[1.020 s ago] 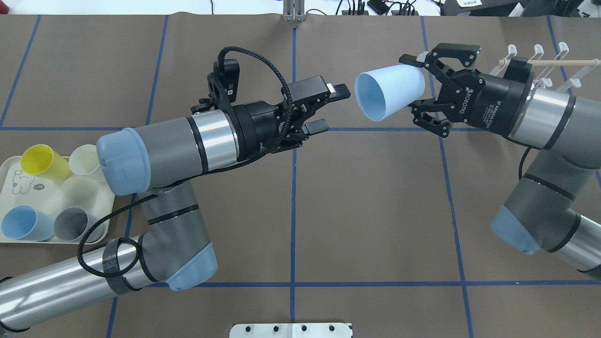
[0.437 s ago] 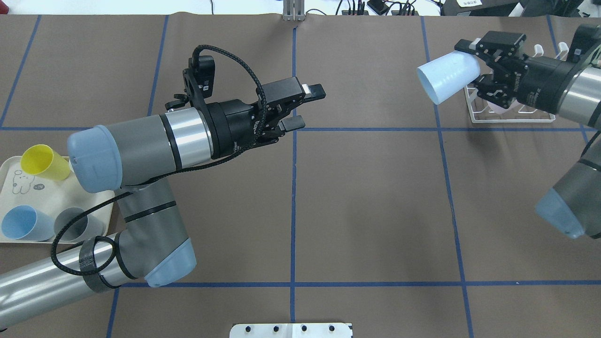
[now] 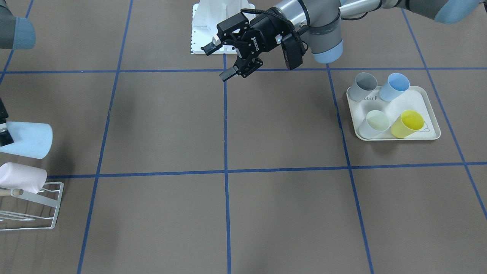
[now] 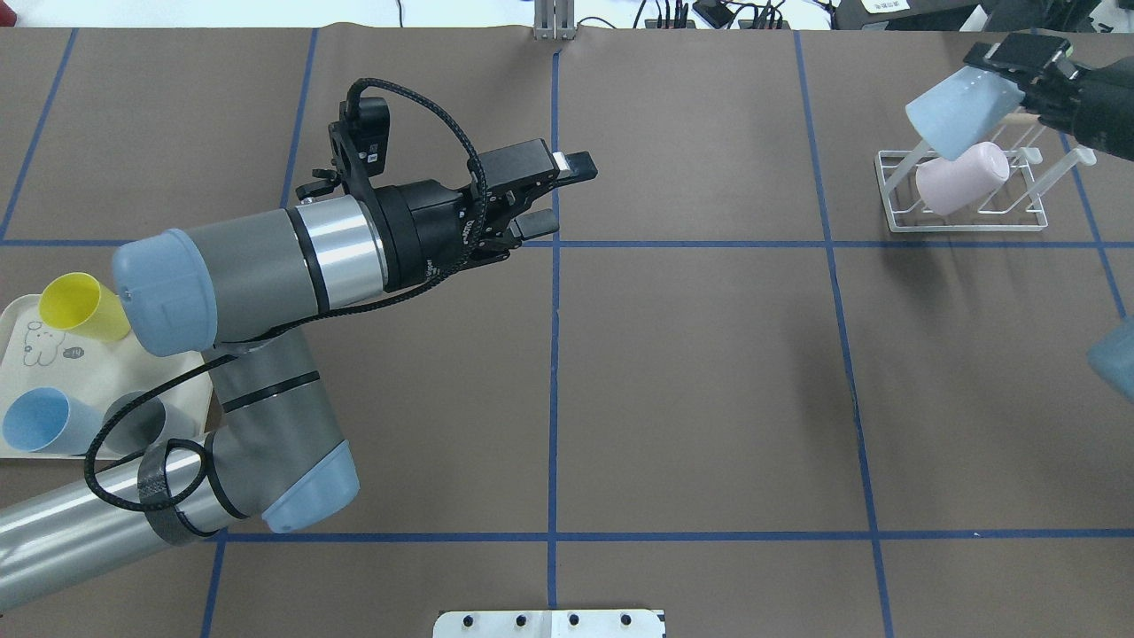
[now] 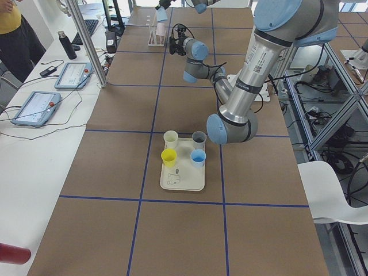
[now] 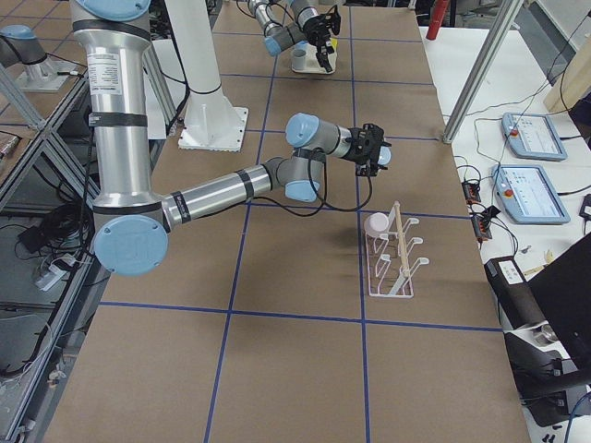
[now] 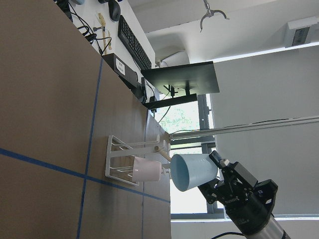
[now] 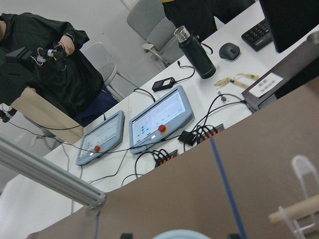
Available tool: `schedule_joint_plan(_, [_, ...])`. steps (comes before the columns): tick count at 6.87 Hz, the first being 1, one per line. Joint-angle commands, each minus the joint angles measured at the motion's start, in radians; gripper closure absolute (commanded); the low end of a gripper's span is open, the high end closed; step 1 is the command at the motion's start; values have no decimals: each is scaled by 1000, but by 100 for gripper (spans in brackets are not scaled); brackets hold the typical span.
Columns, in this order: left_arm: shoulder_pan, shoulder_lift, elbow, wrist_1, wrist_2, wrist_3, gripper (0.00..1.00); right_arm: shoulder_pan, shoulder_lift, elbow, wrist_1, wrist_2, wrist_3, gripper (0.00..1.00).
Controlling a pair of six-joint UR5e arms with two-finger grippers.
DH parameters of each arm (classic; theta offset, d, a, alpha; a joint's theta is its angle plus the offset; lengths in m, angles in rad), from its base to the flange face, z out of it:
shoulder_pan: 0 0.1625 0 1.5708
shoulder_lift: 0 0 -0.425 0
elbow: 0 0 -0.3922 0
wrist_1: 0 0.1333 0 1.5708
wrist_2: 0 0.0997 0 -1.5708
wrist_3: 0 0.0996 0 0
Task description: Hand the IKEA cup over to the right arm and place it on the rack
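Over the rack [image 4: 895, 190], far right of the desk [image 4: 709, 354]: IKEA cup [image 4: 961, 113] gripped in the right end effector [image 4: 1019, 84].

Carried within the last second from mid-desk out to the rack. Now held tilted, mouth down and toward the desk's middle, just above a pink cup [image 4: 961, 177] already on a prong. Right end effector clamped on the cup's base end. Left end effector [image 4: 556, 195] empty, jaws apart, drawn back a little toward its own side and the tray [image 4: 53, 372]. Hand-over finished, by the look of it. Still to do: lining the mouth up with a free prong, then sliding it on without nudging the pink cup.
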Motion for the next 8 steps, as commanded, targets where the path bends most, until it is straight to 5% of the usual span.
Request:
schedule_joint_plan(1, [-4,1,1,0,2,14,0,29,-57,-9,-84,-135,-300,100])
schedule_joint_plan(8, [9,-5,10,0,6,14,0,24,-78,-104,-86,-153,-294,100])
